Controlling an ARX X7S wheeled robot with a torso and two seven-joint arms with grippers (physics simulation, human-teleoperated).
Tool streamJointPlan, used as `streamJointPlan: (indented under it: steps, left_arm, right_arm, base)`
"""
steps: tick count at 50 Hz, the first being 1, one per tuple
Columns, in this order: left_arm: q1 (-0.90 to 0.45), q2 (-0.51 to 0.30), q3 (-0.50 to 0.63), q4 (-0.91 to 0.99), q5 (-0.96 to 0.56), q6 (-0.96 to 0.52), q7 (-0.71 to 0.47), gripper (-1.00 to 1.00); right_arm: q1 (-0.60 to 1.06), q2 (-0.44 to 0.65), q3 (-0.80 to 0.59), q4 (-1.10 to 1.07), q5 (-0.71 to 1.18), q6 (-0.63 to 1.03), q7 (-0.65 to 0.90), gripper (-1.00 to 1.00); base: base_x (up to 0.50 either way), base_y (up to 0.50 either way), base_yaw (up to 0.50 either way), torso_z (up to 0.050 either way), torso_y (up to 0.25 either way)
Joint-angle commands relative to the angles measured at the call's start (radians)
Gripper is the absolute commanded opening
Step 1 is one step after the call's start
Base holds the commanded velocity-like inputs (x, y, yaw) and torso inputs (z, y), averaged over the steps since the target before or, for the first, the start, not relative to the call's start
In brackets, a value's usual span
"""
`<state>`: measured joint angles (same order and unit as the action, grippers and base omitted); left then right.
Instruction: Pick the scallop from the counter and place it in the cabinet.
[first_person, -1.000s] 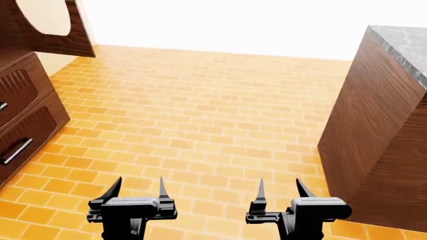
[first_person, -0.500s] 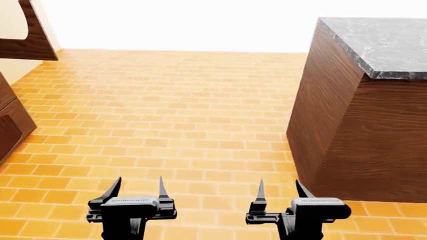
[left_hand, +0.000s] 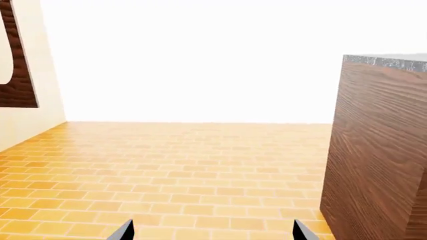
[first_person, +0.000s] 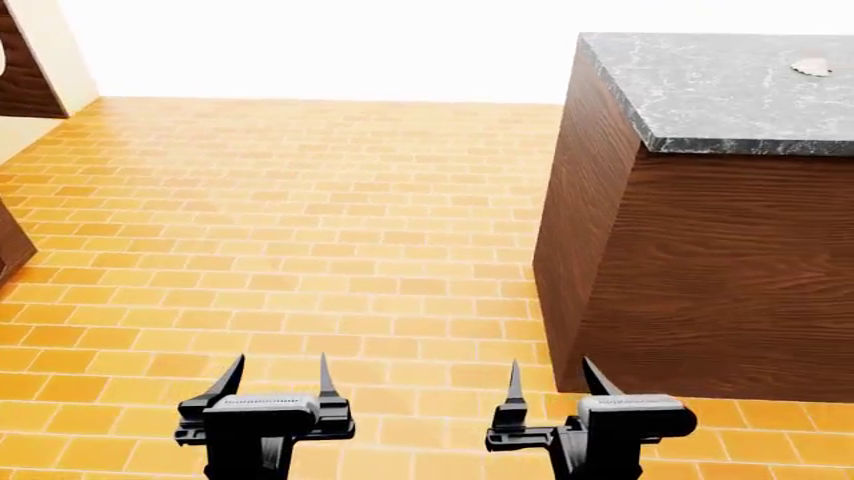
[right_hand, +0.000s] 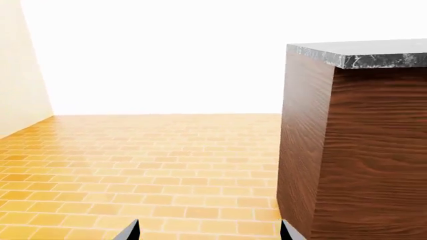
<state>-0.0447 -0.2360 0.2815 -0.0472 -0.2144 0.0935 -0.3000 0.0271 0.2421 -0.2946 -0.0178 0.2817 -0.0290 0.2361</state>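
I see the scallop (first_person: 811, 67) lying on the counter (first_person: 721, 100), far back near its right side. My left gripper (first_person: 274, 380) and right gripper (first_person: 550, 385) are both spread wide, holding nothing, high over the orange floor (first_person: 294, 230).

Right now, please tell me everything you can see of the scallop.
The scallop shows only in the head view: a small, pale cream, fan-shaped shell lying flat on the grey marble top of the counter, near its far right part. Its ribs are too small to make out. Only the counter top touches it; neither gripper is near, and the wrist views do not show it.
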Motion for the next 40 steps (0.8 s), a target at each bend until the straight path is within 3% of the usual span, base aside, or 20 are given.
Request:
streamJointPlan:
  steps: [1,15,25,40]
  left_arm:
    - [-0.001,-0.004,0.005,0.001,-0.005,-0.002,-0.004,1.00]
    - [-0.003,-0.007,0.010,-0.002,-0.009,0.004,-0.008,1.00]
    - [-0.002,-0.011,0.013,0.002,-0.012,0.005,-0.012,1.00]
    - [-0.003,-0.016,0.018,0.009,-0.019,-0.002,-0.017,1.00]
  right_arm:
    - [0.003,0.003,-0.007,0.002,0.005,0.001,0.001,1.00]
    - [0.008,0.014,-0.019,-0.003,-0.017,0.025,0.025,1.00]
    - [-0.008,0.022,-0.038,-0.048,-0.015,-0.074,-0.020,1.00]
    - [-0.003,0.022,-0.030,-0.035,-0.001,-0.038,0.008,1.00]
  base:
    - [-0.50,-0.02,0.00,0.000,0.000]
    - [-0.50,-0.02,0.00,0.000,0.000]
    - [-0.50,-0.03,0.00,0.000,0.000]
    - [-0.50,0.00,0.00,0.000,0.000]
